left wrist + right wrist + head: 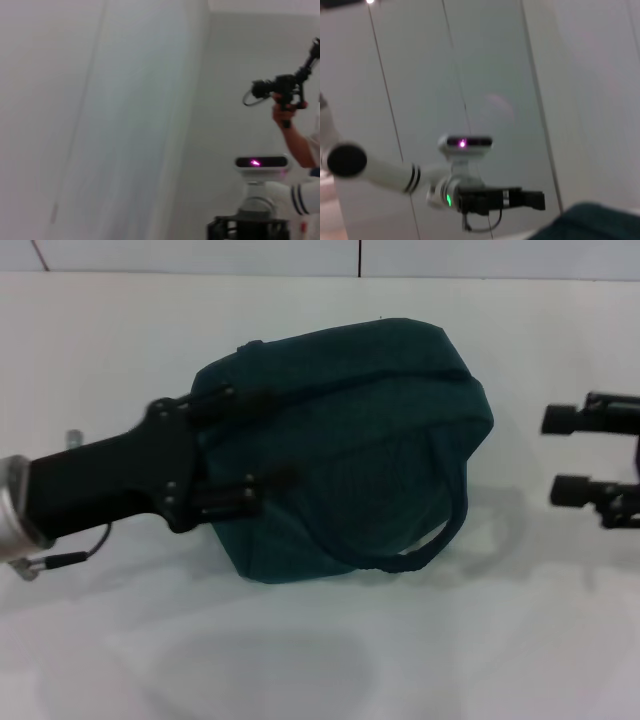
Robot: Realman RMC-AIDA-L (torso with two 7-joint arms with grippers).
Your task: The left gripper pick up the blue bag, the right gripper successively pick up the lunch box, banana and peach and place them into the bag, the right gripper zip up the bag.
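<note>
The blue bag (350,440) lies near the middle of the white table (300,670), a little toward 1 o'clock. It is made of soft dark teal-blue fabric with a rounded, puffy shape, and it looks closed along the seam that runs across its top. A thin carrying strap (440,540) of the same fabric makes a loop at its 5 o'clock side and rests on the table.

The left gripper (262,437) comes in from 9 o'clock. Its two black fingers (225,400) are spread and lie over the bag's end at that side, both well inside its upper and lower edges; I cannot tell if they really press the fabric. Behind them is the black wrist body, then a silver arm segment with a thin cable.

The right gripper (575,455) is at 3 o'clock, apart from the bag, with its two black fingers separated and nothing between them.

The table is smooth and white, with soft shadows. Behind it is a pale panelled wall (200,252). The left wrist view shows a person's hand (285,116) holding a black camera rig (280,87) at 2 o'clock, above the robot's right arm.
</note>
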